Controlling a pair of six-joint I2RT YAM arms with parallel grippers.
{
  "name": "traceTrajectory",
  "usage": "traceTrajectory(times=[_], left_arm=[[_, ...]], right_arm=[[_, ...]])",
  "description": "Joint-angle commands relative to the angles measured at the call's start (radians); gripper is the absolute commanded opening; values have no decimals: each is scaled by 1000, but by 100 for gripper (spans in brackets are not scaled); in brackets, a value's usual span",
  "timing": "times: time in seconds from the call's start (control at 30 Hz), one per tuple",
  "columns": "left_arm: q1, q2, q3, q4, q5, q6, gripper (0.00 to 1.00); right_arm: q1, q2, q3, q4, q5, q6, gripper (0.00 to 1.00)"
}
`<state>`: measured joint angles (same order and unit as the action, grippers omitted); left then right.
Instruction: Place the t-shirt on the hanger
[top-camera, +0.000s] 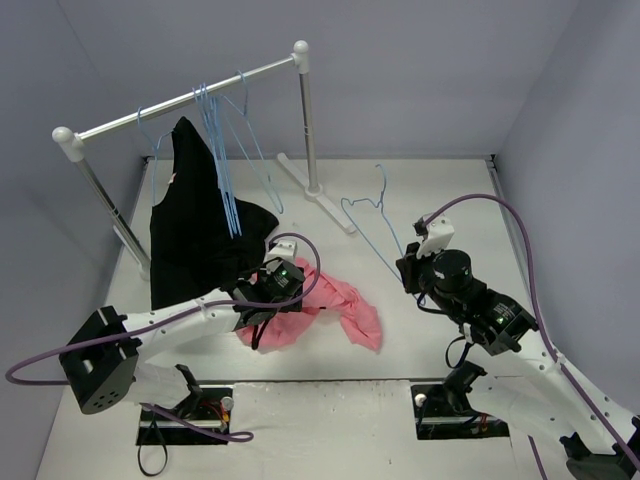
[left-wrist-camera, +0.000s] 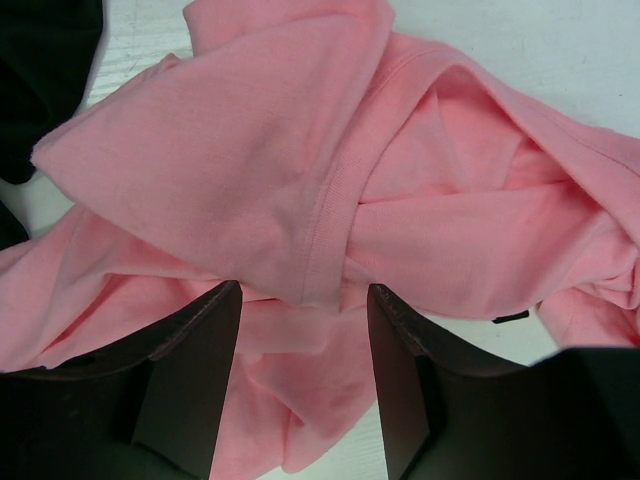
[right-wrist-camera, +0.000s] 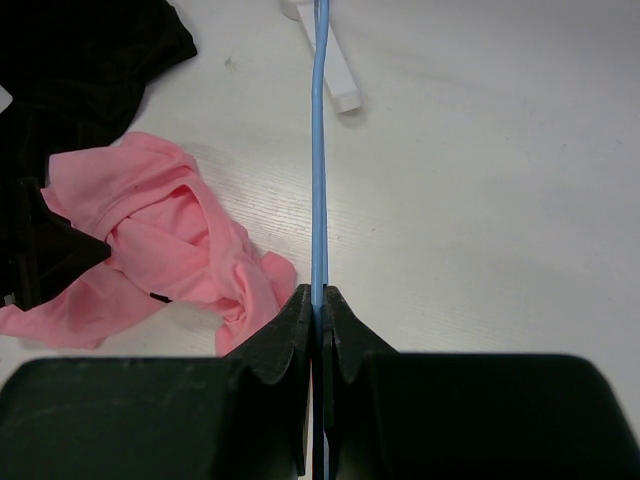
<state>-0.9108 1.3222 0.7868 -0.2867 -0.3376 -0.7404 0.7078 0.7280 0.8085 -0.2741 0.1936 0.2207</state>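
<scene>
The salmon-pink t-shirt (top-camera: 345, 312) lies crumpled on the white table, just in front of the black garment. My left gripper (top-camera: 260, 318) is down on its left part. In the left wrist view its jaws stand apart (left-wrist-camera: 303, 292) with a hemmed fold of the t-shirt (left-wrist-camera: 250, 180) between and ahead of them, not pinched. My right gripper (top-camera: 410, 272) is shut on a thin light-blue wire hanger (top-camera: 375, 225), which reaches away from it toward the rack's foot. In the right wrist view the hanger's wire (right-wrist-camera: 320, 150) runs straight up from the closed jaws (right-wrist-camera: 320, 292), and the t-shirt (right-wrist-camera: 160, 240) lies to the left.
A white clothes rack (top-camera: 190, 100) stands at the back left, with a black garment (top-camera: 195, 225) and several blue hangers (top-camera: 225, 150) hanging from its rail. Its foot (top-camera: 320, 195) rests on the table near the held hanger. Grey walls enclose the table.
</scene>
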Motion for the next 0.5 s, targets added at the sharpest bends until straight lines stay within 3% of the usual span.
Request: traceTrajectory(times=[0.0,0.47], left_arm=[[-7,-13,1,39,-15,-14,48],[-7,23,-27,86,-20,-28,47]], right_arm=[[-2,-10,4,59,-9,12,0],[-2,-18,-11,59,-14,20,0]])
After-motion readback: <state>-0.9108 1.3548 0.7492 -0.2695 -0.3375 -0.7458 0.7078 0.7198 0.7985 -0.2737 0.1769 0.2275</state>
